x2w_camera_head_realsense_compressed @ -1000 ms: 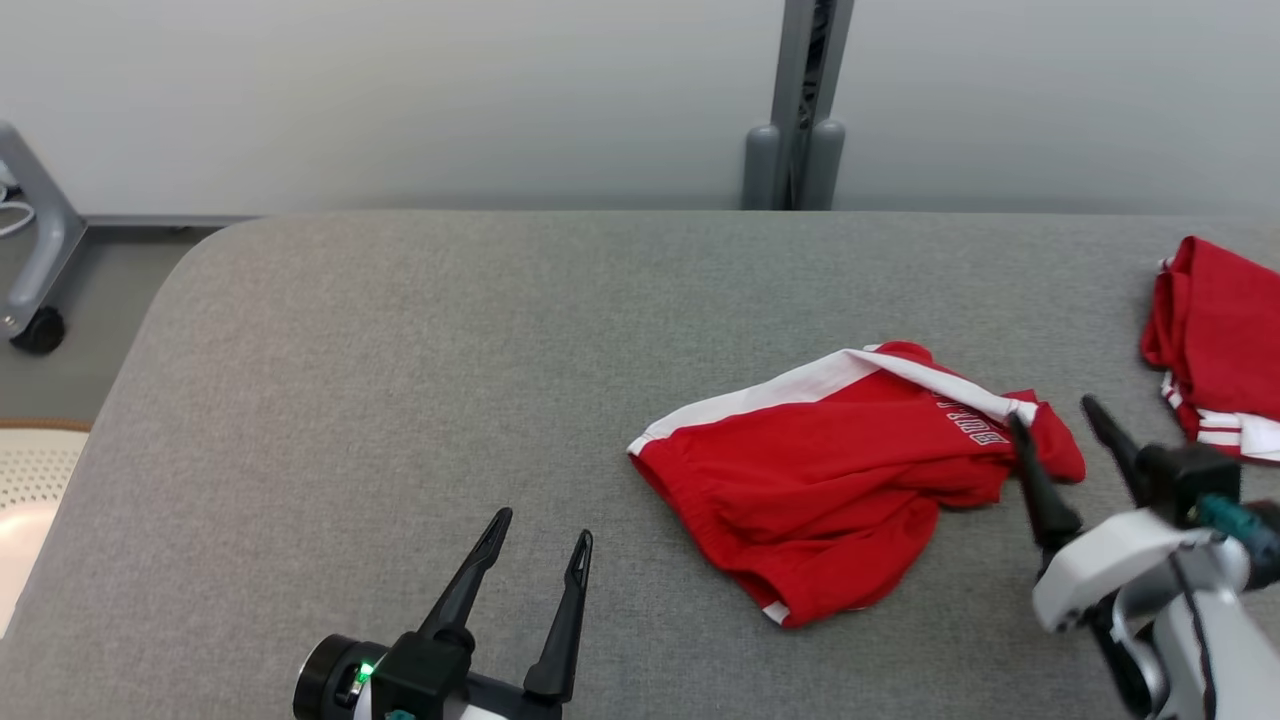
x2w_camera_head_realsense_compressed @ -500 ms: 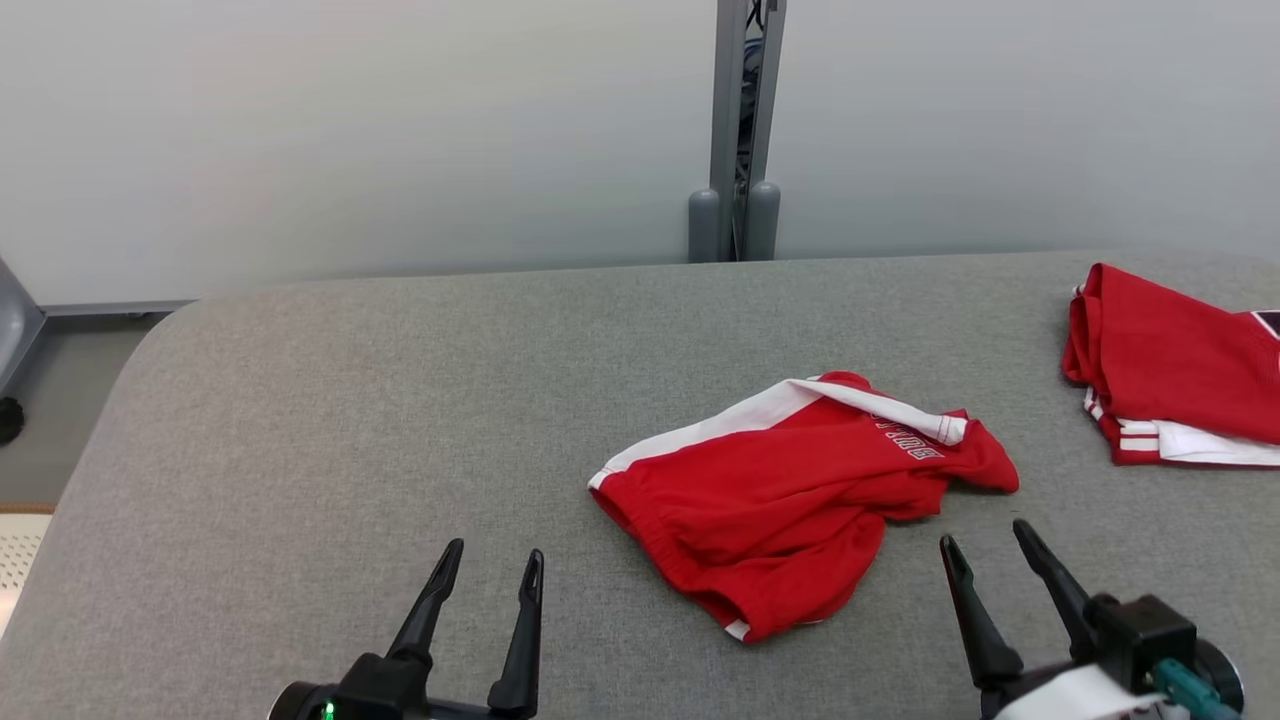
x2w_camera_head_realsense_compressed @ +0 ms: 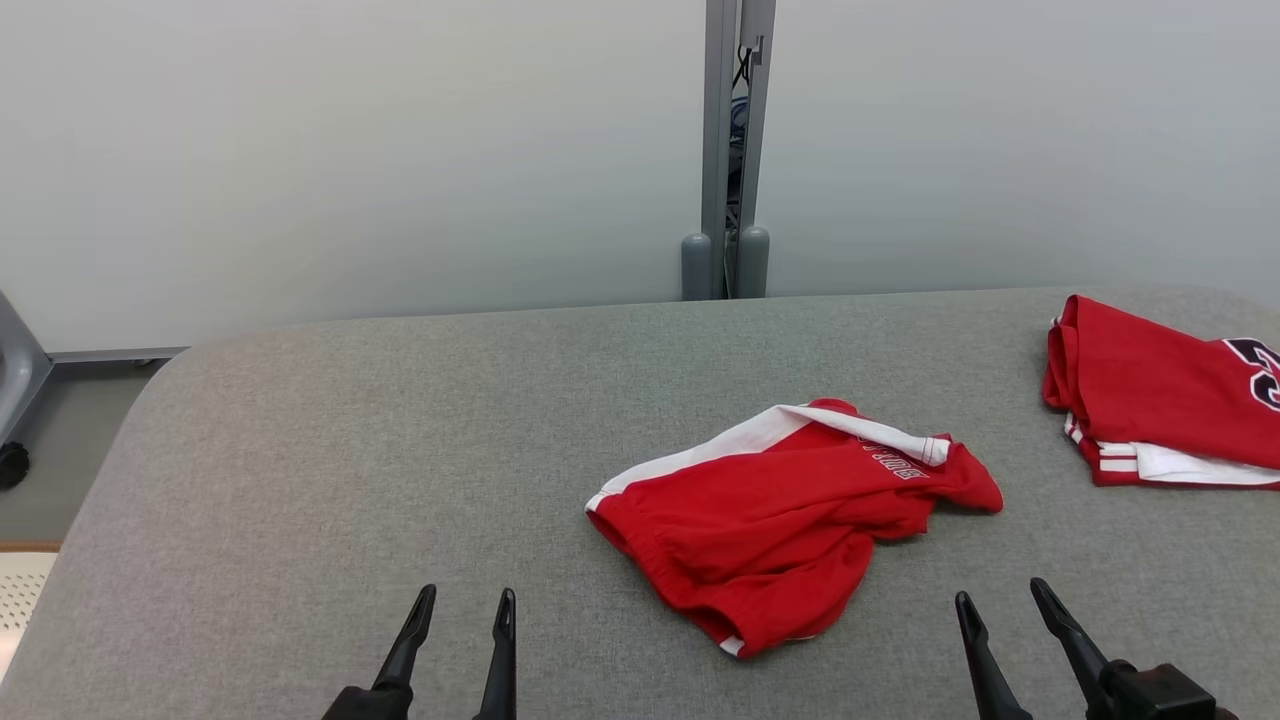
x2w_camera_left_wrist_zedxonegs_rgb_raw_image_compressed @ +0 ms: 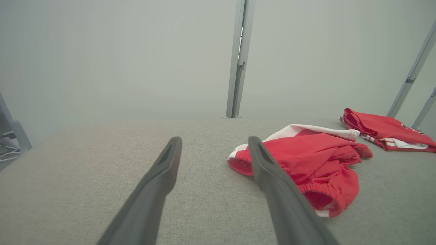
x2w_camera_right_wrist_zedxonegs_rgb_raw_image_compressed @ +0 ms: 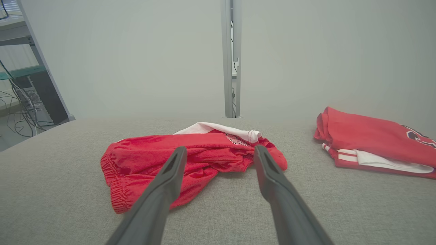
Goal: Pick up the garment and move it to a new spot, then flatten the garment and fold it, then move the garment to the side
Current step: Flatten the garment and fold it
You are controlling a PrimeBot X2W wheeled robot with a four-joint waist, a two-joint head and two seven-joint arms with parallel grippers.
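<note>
A crumpled pair of red shorts with a white side stripe lies on the grey table, right of centre; the left wrist view has the shorts on its right and the right wrist view has the shorts just beyond the fingers. My left gripper is open at the lower left, well clear of the shorts, also in its own view. My right gripper is open at the lower right, just short of the cloth, and empty in its wrist view.
A folded red jersey with white trim lies at the table's right edge, also in the wrist views. A grey post stands behind the table against a pale wall. The table's left half is bare.
The camera has tilted up. My right gripper has pulled back from the shorts' right end, open and empty, and the left gripper has barely moved.
</note>
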